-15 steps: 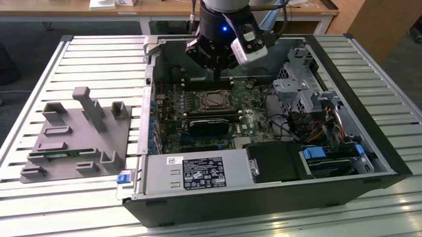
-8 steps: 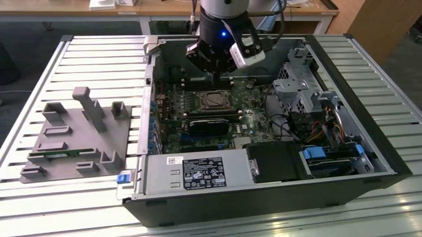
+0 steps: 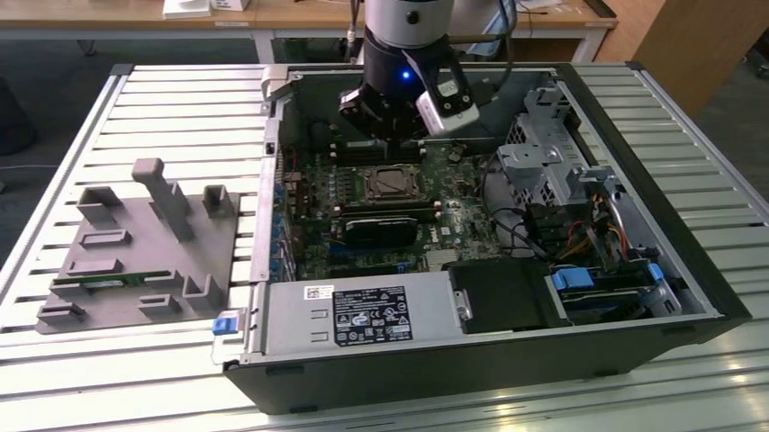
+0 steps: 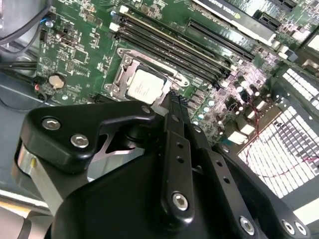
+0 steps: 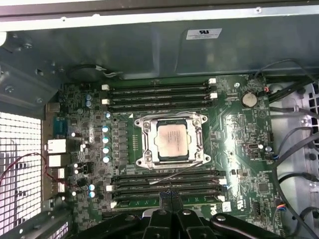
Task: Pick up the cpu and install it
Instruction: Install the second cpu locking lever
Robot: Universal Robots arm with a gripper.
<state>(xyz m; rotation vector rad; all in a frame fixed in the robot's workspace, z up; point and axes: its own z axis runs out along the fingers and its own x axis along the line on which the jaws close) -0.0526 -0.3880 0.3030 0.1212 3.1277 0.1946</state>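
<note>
From my station, starting at the exterior view's left: the grey tray [image 3: 132, 261] sits on the slatted worktop [image 3: 72, 360], with a green memory stick [image 3: 108, 283] lying in one of its slots. Right of it is the open computer case [image 3: 481, 297], motherboard [image 3: 397, 225] facing up, and the arm's gripper [image 3: 391, 135] hangs over the board just behind the socket [image 3: 394, 184].

The cpu [image 5: 172, 142] is already lying in the socket frame, silver top up, flat and square within the metal bracket as far as I can judge in both wrist views; in the second wrist view it shows as a pale square [image 4: 145, 87] just ahead of the fingertips [image 4: 175, 102]. The jaws look pressed together with nothing between them; the two fingertips meet as one dark line in the first wrist view [image 5: 168, 195].

I judge the placing done and the gripper free of the chip, above the memory slots [image 5: 164, 181] beside the socket. To do this stage well I'd keep the closed fingers clear of the thin wire lever [image 5: 174, 171] crossing the near edge of the frame, and check all four chip corners sit level before any pressure goes on.
</note>
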